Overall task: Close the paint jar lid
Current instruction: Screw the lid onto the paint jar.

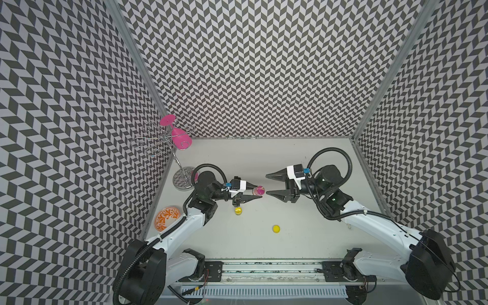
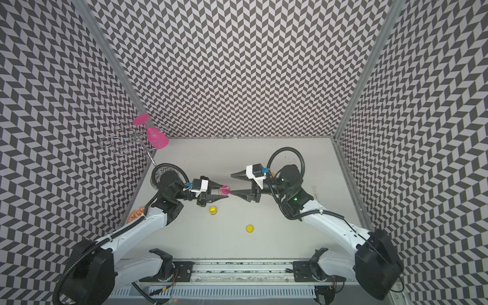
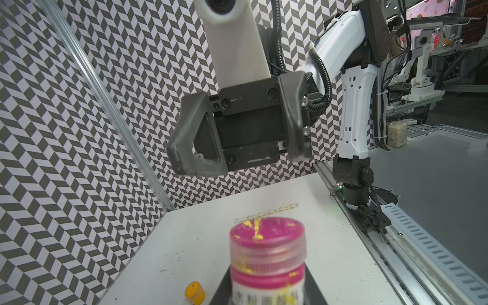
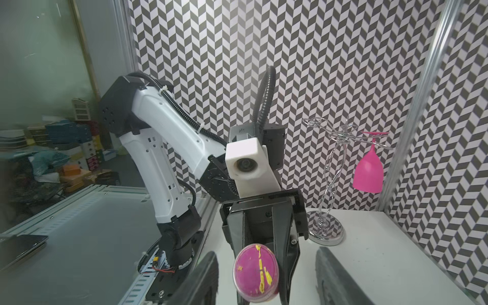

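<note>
The left claw point(image 1: 257, 193) pinches the magenta paint jar point(image 3: 266, 247), its top turned toward the spread right claw point(image 1: 266, 184) just beside it.

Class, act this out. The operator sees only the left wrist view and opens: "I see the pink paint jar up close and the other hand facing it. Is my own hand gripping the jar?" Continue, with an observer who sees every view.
Observer: Yes; in both top views the left hand is shut on the pink paint jar.
Operator: How near is the other hand?
Observer: The right hand is open; one fingertip nearly meets the jar's top.
Operator: Any loose lid?
Observer: A yellow cap lies by itself on the table, well clear of both hands.
</note>
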You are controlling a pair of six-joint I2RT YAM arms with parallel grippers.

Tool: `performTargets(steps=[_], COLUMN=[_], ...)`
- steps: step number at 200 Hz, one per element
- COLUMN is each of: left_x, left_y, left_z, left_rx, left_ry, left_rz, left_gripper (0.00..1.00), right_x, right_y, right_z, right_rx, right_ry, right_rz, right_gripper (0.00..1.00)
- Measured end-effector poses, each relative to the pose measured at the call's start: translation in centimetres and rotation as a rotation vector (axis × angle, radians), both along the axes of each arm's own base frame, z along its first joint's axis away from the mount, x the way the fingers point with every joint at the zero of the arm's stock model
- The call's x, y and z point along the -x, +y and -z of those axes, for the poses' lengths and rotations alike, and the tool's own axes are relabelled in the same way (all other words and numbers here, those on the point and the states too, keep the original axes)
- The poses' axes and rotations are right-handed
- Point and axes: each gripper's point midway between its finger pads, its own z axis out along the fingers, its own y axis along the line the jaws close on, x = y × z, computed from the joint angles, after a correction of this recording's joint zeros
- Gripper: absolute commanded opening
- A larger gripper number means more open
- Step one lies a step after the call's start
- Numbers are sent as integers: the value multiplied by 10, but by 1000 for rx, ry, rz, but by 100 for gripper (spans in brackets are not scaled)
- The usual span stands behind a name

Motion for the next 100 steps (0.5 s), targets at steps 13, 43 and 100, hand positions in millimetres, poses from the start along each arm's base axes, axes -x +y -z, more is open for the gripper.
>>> performTargets(steps=[13,43,100], left_x=[1,1,2], left_y=[0,0,0], left_z=[0,0,0], left_rx=[0,0,-1], left_ry=[0,0,3], left_rz=[3,7,12], left_gripper=[30,30,30], right_x=[5,13,13], right_y=[5,13,25], right_z=[6,12,12], right_rx=[13,25,27], right_ry=[5,8,5], right_rz=[-27,-69,-83], right_gripper=[58,58,54])
